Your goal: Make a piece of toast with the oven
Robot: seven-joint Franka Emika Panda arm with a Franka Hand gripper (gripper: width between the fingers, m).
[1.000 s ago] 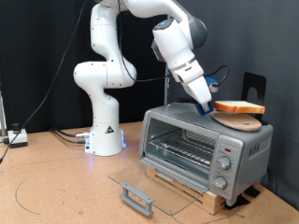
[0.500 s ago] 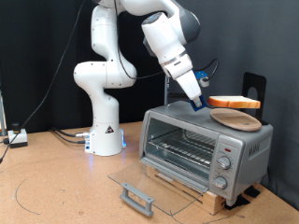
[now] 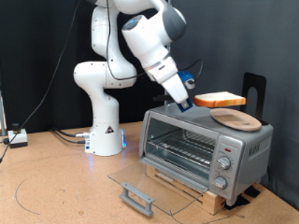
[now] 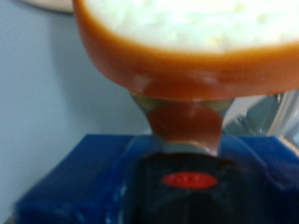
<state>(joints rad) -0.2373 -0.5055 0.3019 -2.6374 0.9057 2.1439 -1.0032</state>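
The piece of toast hung in the air in the upper right part of the exterior view, lying flat, raised above the round wooden plate and not touching it. Its pale top and orange-brown crust were plain to see. The gripper held it on the blade of a spatula, the fingers half open around the black handle. In the wrist view the toast filled the upper part of the picture, and the spatula's neck ran under the crust, with the blue gripper body lower down.

The plate rested on the roof of the oven, toward the right end. The oven sat in the lower right of the exterior view, silver-grey, with its glass door folded down flat in front and the wire rack exposed inside. Knobs ran down its right panel.

The white arm reached from the upper centre of the frame down to the toast, its base standing on the brown table at left of centre. A black stand rose behind the oven at the right edge.
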